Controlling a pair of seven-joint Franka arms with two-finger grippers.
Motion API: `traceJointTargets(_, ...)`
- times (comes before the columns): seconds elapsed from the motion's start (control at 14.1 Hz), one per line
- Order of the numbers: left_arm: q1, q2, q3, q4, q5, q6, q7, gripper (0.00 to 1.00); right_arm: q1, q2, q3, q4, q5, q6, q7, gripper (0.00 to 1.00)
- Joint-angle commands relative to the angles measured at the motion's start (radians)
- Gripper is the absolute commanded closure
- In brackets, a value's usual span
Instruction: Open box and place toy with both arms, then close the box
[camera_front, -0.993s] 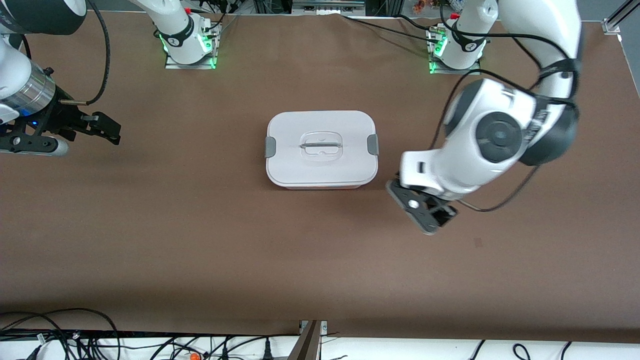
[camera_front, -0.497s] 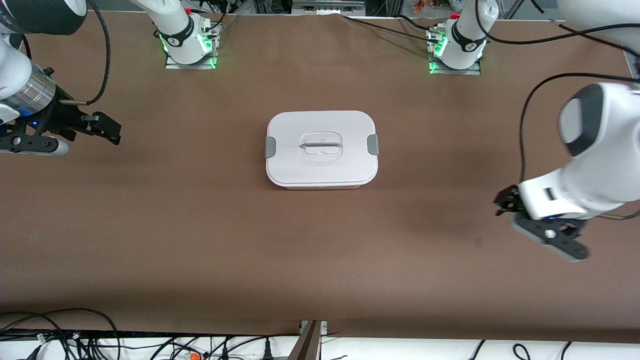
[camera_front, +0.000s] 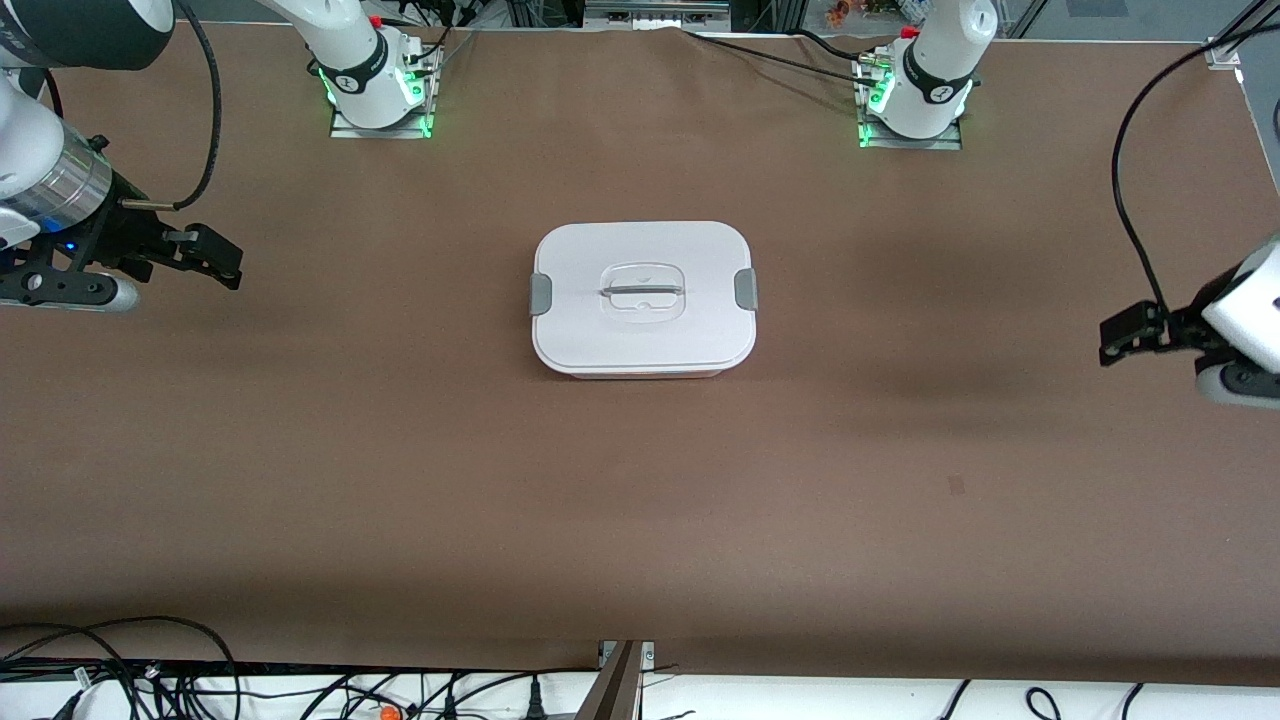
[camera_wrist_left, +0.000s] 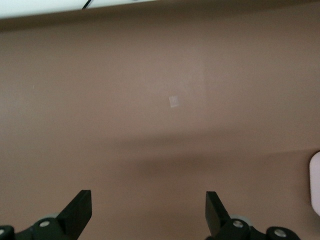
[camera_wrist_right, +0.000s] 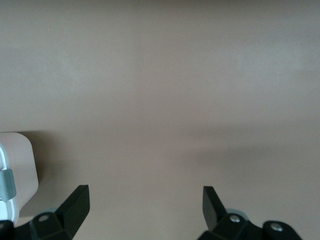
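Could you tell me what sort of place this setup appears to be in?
Most likely a robotics lab: two arms bolted to a brown-covered table, a lidded box as a test prop, and cable tangles along the table's edge.

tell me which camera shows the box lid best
The front view: the whole white lid shows from above, shut, with both grey clips and its handle. The right wrist view catches only one corner with a clip; the left wrist view only a sliver of its edge.

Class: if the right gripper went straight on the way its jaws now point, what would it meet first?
The bare table top: the right gripper, open, points almost straight down beside the box.
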Motion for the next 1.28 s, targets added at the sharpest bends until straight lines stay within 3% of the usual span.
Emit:
traceJointTargets(0.0,-0.007,-0.092,-0.005,-0.067,-0.018,-0.015,-0.055,0.0,0.004,0.001,0.004,0.013,-0.014,-0.016,0.004,0.0)
traceJointTargets(0.43,-0.008,-0.19,-0.007,-0.189,-0.06,-0.082,-0.063,0.0,0.006,0.001,0.004,0.013,-0.014,-0.014,0.005,0.0)
traceJointTargets(1.21,-0.013,-0.121,-0.008,-0.145,-0.048,-0.09,-0.06,0.0,0.006,0.001,0.004,0.013,-0.014,-0.013,0.005,0.0)
